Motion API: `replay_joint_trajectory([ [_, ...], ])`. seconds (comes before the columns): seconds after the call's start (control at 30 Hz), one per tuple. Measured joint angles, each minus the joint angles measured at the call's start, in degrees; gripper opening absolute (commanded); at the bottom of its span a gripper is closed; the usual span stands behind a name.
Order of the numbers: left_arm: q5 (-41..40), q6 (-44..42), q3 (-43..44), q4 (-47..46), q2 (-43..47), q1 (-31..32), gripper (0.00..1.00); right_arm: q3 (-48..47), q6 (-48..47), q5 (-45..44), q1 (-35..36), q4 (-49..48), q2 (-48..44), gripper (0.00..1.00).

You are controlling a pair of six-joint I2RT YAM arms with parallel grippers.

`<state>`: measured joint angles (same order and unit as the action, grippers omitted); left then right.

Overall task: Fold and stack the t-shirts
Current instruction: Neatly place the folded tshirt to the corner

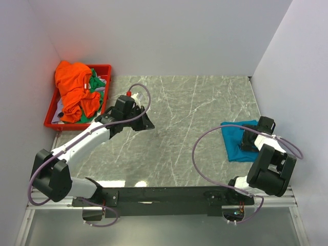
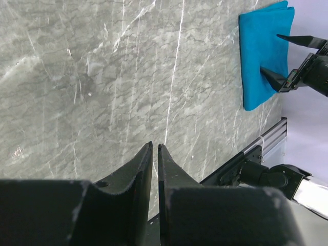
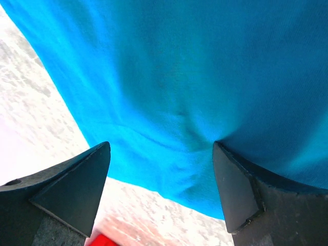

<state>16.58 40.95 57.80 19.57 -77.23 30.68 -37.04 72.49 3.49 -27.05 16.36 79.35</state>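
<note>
Right gripper point(image 3: 161, 147) is spread wide, fingers point(image 3: 72, 189) well apart with nothing pinched between them. It hangs right over the folded teal-blue t-shirt point(image 1: 234, 143), and the cloth fills the wrist view under the jaws. I cannot tell whether the tips touch the fabric.

The teal-blue t-shirt lies flat as a folded rectangle on the right side of the grey marble table point(image 1: 179, 118), close to the right wall.

Left gripper point(image 2: 155, 147) has its fingers almost pressed together, with just a thin slit between them and nothing held. It sits over bare marble on the left-centre of the table, well apart from the teal-blue t-shirt.

Past the left arm, in the far left corner, is a red tray point(image 1: 104, 68). The orange t-shirt point(image 1: 74, 87) is crumpled in a heap in it, spilling over the tray's left rim. The green t-shirt point(image 1: 96, 84) is bunched just beside and partly under the orange one — both unfolded.
</note>
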Motion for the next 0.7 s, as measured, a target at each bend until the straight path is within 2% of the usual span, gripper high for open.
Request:
replay_joint_trajectory([
  [0.23,-0.4,0.1,0.4,0.1,0.0,0.0,0.16,1.5,1.9,-0.7,0.0,0.3,-2.8,0.88],
  [0.5,-1.6,0.2,1.8,0.3,0.0,0.0,0.21,-5.3,-3.8,-3.1,1.4,14.8,-9.4,0.89],
  [0.6,-2.2,0.2,1.8,0.5,0.7,0.0,0.22,-9.2,-7.1,-5.5,6.7,17.7,-11.0,0.89],
  [0.7,-3.4,0.2,1.5,0.3,2.6,0.0,0.23,-10.8,-10.2,-8.9,16.5,18.4,-13.7,0.89],
])
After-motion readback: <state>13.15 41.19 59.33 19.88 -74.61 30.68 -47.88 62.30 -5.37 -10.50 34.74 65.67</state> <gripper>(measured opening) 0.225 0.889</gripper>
